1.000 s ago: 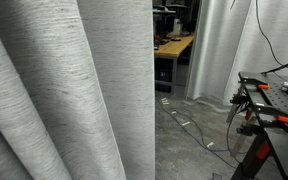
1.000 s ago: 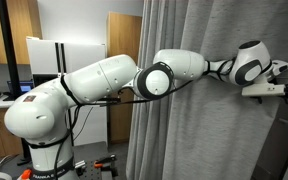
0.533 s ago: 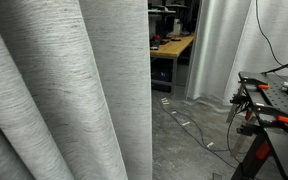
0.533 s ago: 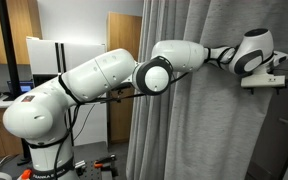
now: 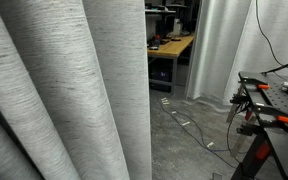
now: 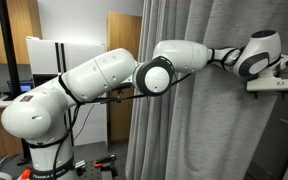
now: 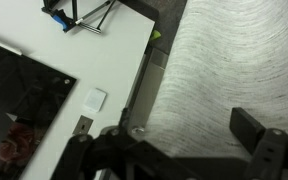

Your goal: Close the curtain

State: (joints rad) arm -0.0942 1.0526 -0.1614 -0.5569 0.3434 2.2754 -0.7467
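Pincer (image 7: 179, 130) fingers (image 7: 256, 130) are spread wide in the wrist view, one dark finger on each side. The grey cloth of the curtain (image 7: 224, 60) lies between them, and they are not pressed shut on it. At the far left of that view is a black patch. Next to it is a white strip with a small white square (image 7: 96, 98) on it. I cannot tell if the strip is floor or board. The cloth fills the right side.

In an exterior view the big white robot arm (image 6: 94, 85) starts low on the left, in front of brown wooden cupboards (image 6: 124, 40). It reaches to the right across the curtain (image 6: 184, 130), which hangs in long folds. The wrist (image 6: 259, 55) sits high up at the far right, against the cloth. The pincer is hard to see there.

In an exterior view the curtain (image 5: 64, 90) fills the left half, with deep folds and thin streaks. Its edge hangs near the middle. Past the edge is a gap with a wooden desk (image 5: 174, 45) far back and a grey floor (image 5: 189, 140). Then comes a plain white drape (image 5: 216, 50). On the right is a black tabletop (image 5: 269, 82) with orange clamps (image 5: 281, 120) near its left edge.
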